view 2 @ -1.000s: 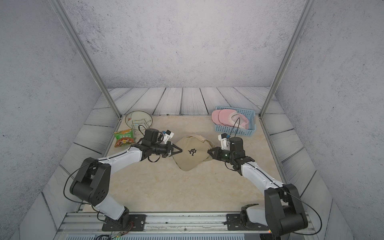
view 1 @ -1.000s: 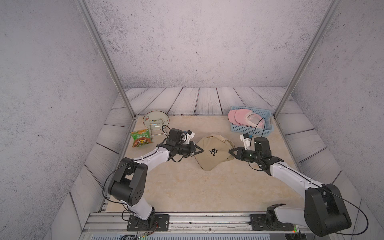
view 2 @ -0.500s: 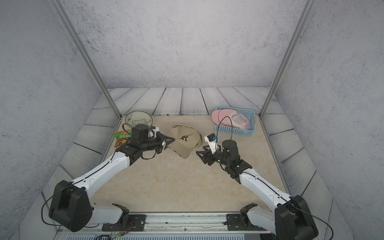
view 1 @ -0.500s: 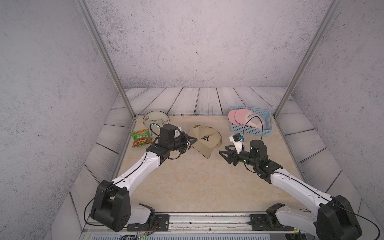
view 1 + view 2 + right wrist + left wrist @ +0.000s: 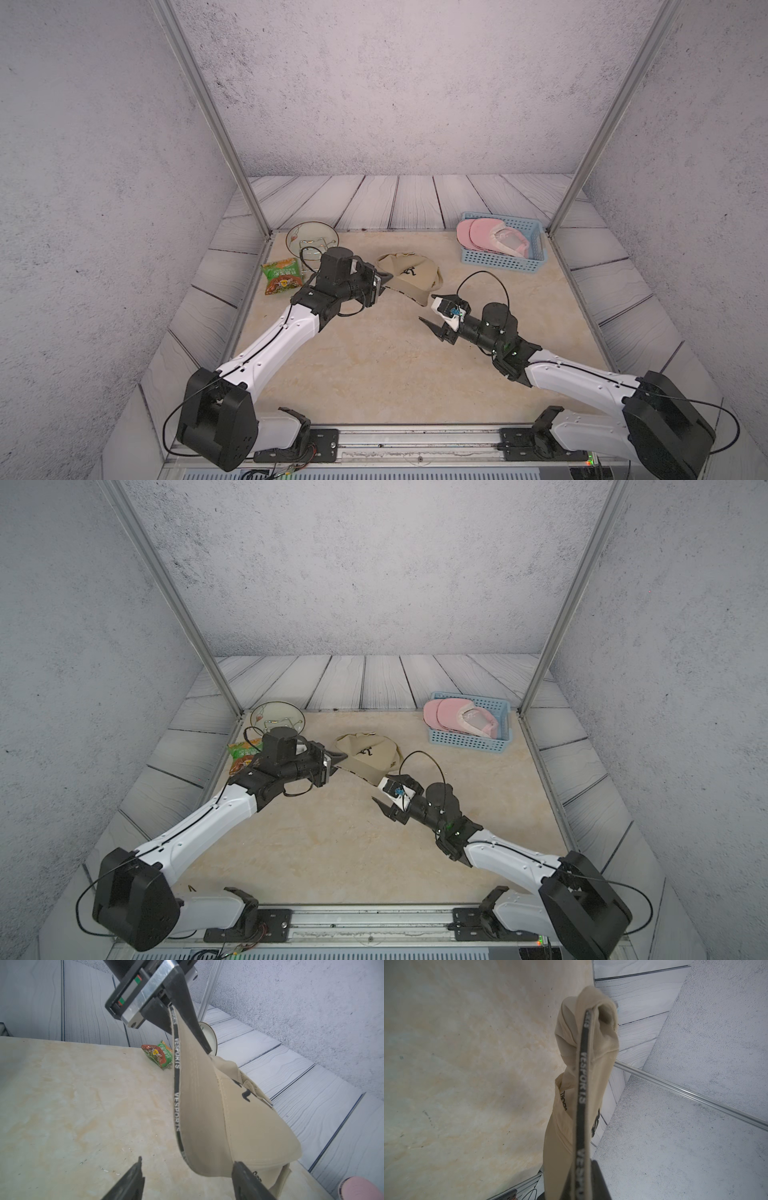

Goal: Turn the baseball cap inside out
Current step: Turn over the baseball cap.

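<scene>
In both top views the left gripper is clenched on the edge of the tan cap, which is at the back middle of the table, between a plate with a snack packet and a blue basket of pink caps. The right gripper is released, its jaws spread, just beside the cap's near tip; I cannot tell whether it touches.

The left wrist view shows the cap running away from the camera, its dark lettered trim edge-on, pinched at the bottom of the picture.

The right wrist view shows the left gripper clamping the brim, with the cap hanging from it above the table. The right gripper's two fingertips stand wide apart and hold nothing.
</scene>
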